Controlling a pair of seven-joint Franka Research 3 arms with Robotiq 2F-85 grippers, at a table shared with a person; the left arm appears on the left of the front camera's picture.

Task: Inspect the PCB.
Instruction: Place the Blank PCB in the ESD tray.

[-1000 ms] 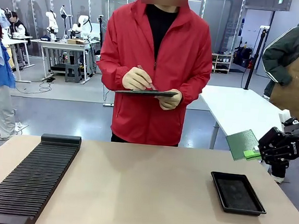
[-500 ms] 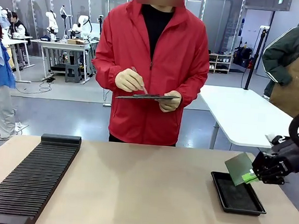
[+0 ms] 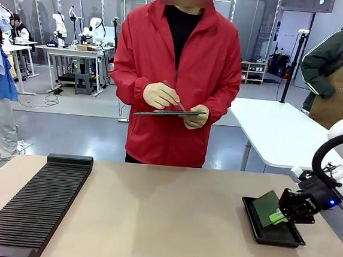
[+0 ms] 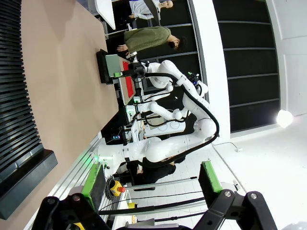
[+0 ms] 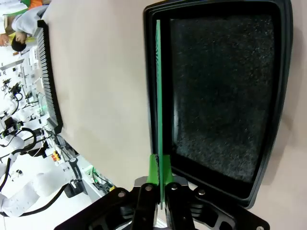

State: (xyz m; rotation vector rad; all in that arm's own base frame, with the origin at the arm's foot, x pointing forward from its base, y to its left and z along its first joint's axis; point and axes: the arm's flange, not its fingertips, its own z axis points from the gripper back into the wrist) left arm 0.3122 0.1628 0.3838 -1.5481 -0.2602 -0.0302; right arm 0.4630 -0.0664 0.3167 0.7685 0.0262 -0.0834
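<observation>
The PCB (image 3: 265, 207) is pinched by one edge in the right end effector (image 3: 280, 217), tilted, its lower end just over the near-left part of the black tray (image 3: 287, 239) on the surface (image 3: 163, 218); in the right wrist view the board (image 5: 159, 86) is seen edge-on along the tray's (image 5: 283, 96) left rim; a clean set-down would be judged to need the board levelled and kept inside the rim before release; the left end effector (image 4: 151, 184) is spread wide, nothing held, well apart
</observation>
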